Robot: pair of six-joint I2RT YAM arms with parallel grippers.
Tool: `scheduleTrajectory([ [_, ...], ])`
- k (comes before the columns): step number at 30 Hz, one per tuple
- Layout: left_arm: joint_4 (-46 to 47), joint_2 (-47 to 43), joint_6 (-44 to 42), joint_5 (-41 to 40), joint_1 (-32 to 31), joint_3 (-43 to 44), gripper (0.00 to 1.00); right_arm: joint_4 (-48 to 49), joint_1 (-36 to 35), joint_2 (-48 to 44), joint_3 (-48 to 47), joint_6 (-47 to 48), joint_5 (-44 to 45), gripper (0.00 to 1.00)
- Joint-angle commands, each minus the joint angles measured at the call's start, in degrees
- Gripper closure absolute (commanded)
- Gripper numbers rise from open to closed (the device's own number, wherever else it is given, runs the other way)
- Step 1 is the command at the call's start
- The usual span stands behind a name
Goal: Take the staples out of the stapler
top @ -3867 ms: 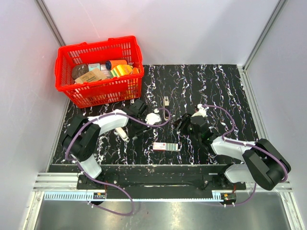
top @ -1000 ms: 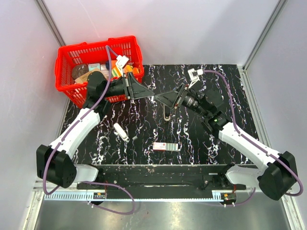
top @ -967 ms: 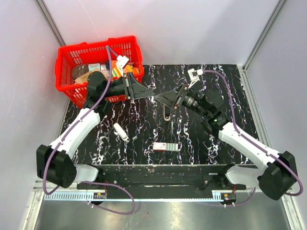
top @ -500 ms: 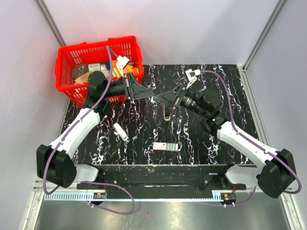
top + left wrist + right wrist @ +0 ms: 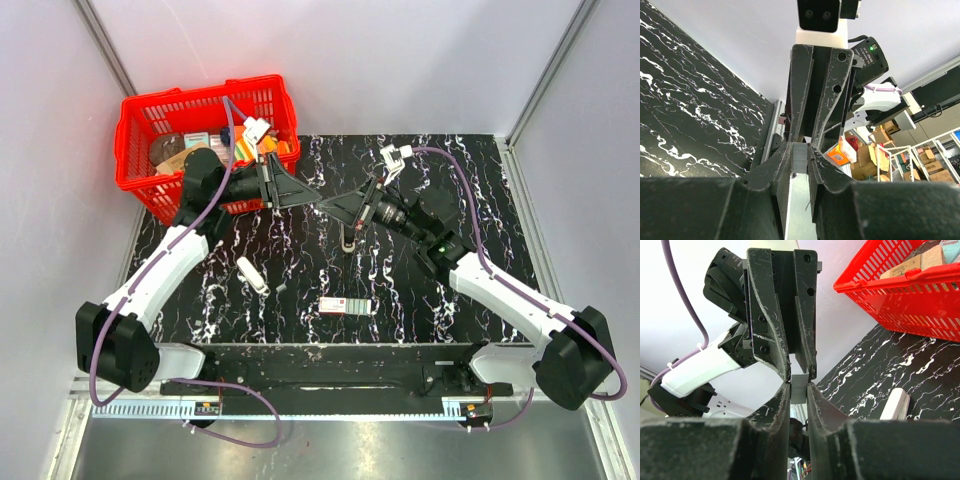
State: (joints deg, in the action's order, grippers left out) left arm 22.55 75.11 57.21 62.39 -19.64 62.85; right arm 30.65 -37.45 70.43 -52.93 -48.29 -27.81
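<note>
My left gripper (image 5: 306,195) and right gripper (image 5: 330,205) meet tip to tip in the air above the black marbled table. A short grey ridged strip of staples (image 5: 800,159) sits between my left fingertips, with the right gripper's fingers (image 5: 830,95) closed on its far end. In the right wrist view the same strip (image 5: 800,389) fills the gap between my right fingertips, and the left gripper's fingers (image 5: 771,320) meet it from above. The slim stapler (image 5: 347,238) lies on the table just below the right gripper, too small to tell its state.
A red basket (image 5: 140,185) full of items stands at the back left and also shows in the right wrist view (image 5: 900,295). A white oblong stick (image 5: 252,274) and a small pinkish-red box (image 5: 346,306) lie on the table nearer the arm bases.
Both arms have risen from the table and met tip to tip in the air. Over the last second the right arm has edged slightly left; the left arm is still.
</note>
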Motion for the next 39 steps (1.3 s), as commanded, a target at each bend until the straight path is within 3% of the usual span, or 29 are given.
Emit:
scheduleTrajectory([
  [1,-0.13,-0.40,-2.19,0.45,-0.22,1.40,0.76,2.75,-0.43,0.23,-2.53,0.13,-0.23,0.82],
  [6,-1.54,-0.41,-3.16,0.36,-0.14,1.75,0.71,1.69,-0.52,-0.56,-2.01,0.57,0.30,0.87],
  [10,-3.55,-0.40,-4.82,0.01,-0.14,2.19,0.43,0.99,-0.52,-0.91,-1.65,0.92,0.30,0.89],
  [13,-11.88,-0.32,-11.66,-1.21,0.56,5.08,0.35,-3.04,-0.52,-1.70,-1.65,2.67,0.65,0.90],
  [15,-19.95,-0.05,-18.94,-3.49,1.88,8.32,0.34,-8.56,-0.43,-2.75,-1.65,5.13,2.40,0.90],
  [19,-45.43,2.49,-42.21,-13.75,3.38,15.89,0.34,-24.99,-0.52,-3.81,-2.36,10.49,8.72,0.92],
  [22,-53.11,3.81,-53.13,-20.36,3.38,14.94,0.34,-36.07,-0.52,-3.55,-0.95,11.38,16.01,0.94],
  [30,-55.42,4.78,-69.33,-32.49,0.58,5.19,0.35,-51.91,-6.57,4.08,1.25,6.03,31.74,0.96],
  [39,-53.66,6.36,-72.41,-36.99,-4.27,1.23,0.36,-65.10,-13.52,14.81,-4.81,-2.94,43.62,0.99],
])
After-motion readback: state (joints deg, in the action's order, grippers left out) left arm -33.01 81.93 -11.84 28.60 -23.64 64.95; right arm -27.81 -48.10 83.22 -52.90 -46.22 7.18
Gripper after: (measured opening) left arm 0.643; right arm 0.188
